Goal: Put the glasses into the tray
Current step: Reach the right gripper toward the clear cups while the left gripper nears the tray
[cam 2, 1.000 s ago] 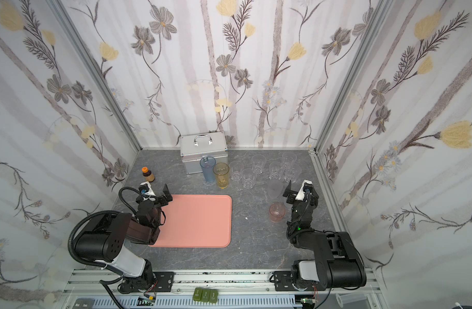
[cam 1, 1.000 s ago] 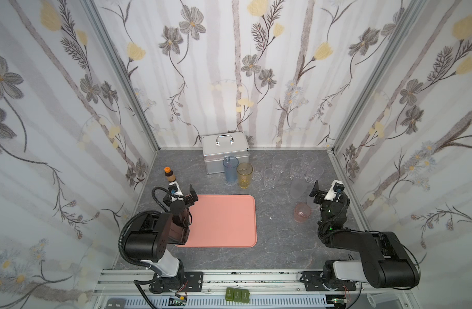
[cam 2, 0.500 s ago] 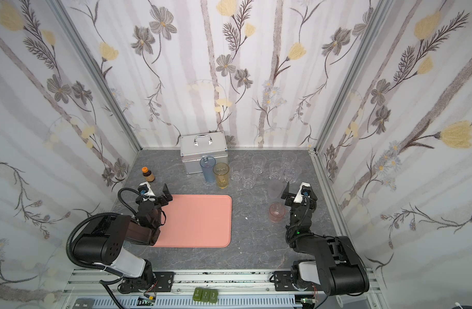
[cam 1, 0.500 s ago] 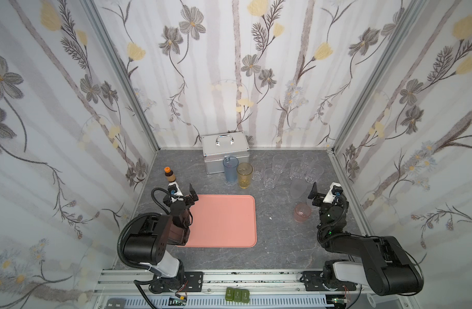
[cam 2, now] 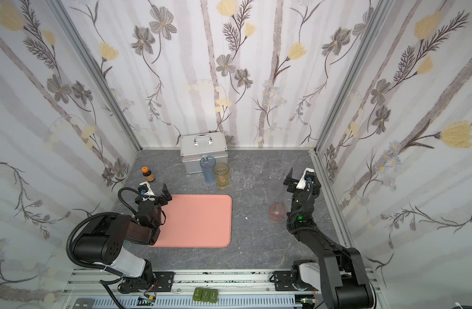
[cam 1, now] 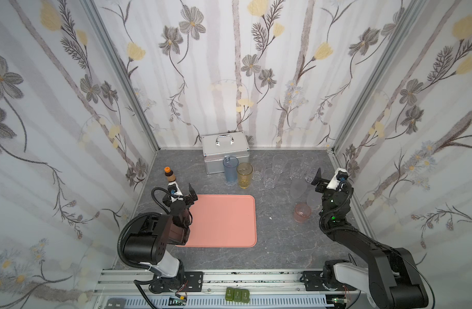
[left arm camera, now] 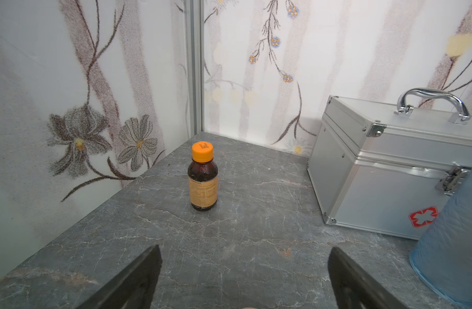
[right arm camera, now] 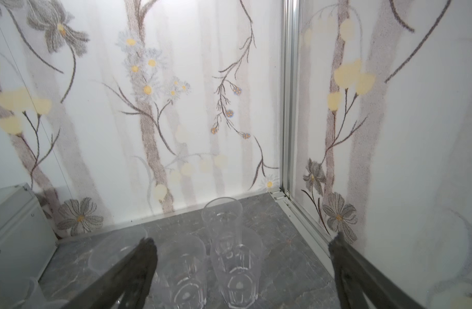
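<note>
Light: bright, soft, even
Shadows: faint, just beside the silver case [cam 1: 225, 152]
Blur: the right gripper [right arm camera: 241, 238] has fuzzy fingers [right arm camera: 138, 270]

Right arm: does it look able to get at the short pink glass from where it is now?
Probably yes. Nothing covers the short pink glass, which stands beside the right arm; the open right end effector hangs beyond it, so it must draw back first. Frosted glasses stand close behind it.
</note>
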`<state>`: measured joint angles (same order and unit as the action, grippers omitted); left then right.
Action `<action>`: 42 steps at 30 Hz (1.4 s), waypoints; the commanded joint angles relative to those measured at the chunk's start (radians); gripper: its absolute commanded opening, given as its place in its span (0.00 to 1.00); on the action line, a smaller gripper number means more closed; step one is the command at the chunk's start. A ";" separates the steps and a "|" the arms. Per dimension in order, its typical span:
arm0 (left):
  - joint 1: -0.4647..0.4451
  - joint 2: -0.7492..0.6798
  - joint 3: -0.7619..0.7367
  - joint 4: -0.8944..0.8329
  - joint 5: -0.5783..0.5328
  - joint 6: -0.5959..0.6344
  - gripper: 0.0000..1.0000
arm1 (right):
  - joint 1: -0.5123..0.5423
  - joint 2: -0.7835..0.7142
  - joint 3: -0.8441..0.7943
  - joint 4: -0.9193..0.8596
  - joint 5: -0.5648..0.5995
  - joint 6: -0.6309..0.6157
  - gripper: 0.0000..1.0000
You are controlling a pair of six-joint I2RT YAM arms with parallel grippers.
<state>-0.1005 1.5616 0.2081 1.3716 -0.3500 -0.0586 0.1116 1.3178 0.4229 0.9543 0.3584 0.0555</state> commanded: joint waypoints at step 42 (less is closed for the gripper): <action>-0.292 -0.332 0.462 -1.230 0.319 -0.451 0.81 | 0.690 0.646 0.698 -1.194 -0.223 0.861 0.58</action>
<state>-0.3874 1.2228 0.6762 0.1406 -0.0067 -0.5266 0.7998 1.9301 1.1011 -0.2317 0.1474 0.9001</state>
